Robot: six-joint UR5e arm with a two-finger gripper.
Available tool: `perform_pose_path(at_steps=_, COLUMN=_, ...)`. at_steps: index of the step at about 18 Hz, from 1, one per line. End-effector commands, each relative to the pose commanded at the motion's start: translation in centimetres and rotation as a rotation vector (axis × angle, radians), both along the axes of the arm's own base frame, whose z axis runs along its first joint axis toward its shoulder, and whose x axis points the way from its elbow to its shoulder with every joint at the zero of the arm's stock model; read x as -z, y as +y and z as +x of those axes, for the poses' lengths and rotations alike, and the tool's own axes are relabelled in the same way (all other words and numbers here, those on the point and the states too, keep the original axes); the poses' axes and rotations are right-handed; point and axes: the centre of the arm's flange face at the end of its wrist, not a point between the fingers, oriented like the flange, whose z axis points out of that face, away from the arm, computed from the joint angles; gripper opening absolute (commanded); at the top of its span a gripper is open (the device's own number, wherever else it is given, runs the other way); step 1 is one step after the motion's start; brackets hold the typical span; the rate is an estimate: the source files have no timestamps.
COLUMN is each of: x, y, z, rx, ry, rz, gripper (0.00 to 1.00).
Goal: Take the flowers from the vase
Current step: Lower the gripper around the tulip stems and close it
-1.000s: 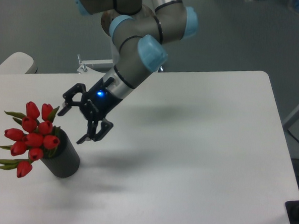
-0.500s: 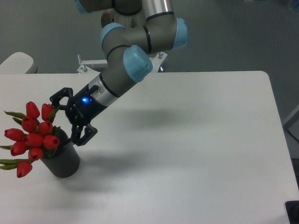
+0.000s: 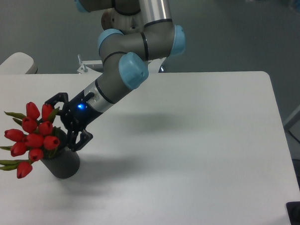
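One arm, one gripper, one vase and one bunch of flowers make up the scene on the white table. Over the last second I have watched the gripper travel toward 9 o'clock and slightly down, from just right of the bunch to its right flank. Its fingers are spread wide: the upper one sits just beside the topmost right bud, the lower one just above the vase rim at the bunch's 3 o'clock side. Nothing is held yet (I cannot tell whether a finger already brushes a bud). I judge the approach still under way; closing on the stems is the step that follows.

Count: about nine red buds, closed, with a few narrow green leaves poking out toward 9 o'clock. The flowers stand in the dark vase near the table's left edge, leaning toward 10 o'clock.
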Motion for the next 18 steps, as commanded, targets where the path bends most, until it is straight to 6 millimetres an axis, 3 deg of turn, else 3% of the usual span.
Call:
perform_pose_path(at_steps=4, x=-0.1, y=0.3, z=0.0, rx=0.003, ry=0.005, rz=0.006, gripper=0.99)
perform_pose_path(at_steps=7, x=-0.4, y=0.6, z=-0.3, rx=0.003, ry=0.011, rz=0.013, gripper=0.87)
perform_pose_path(at_steps=11, x=-0.3, y=0.7, z=-0.3, rx=0.005, ry=0.004, rz=0.017, gripper=0.63)
perform_pose_path(at_steps=18, x=-1.2, y=1.0, z=-0.7, rx=0.008, ry=-0.011, rz=0.049, gripper=0.44)
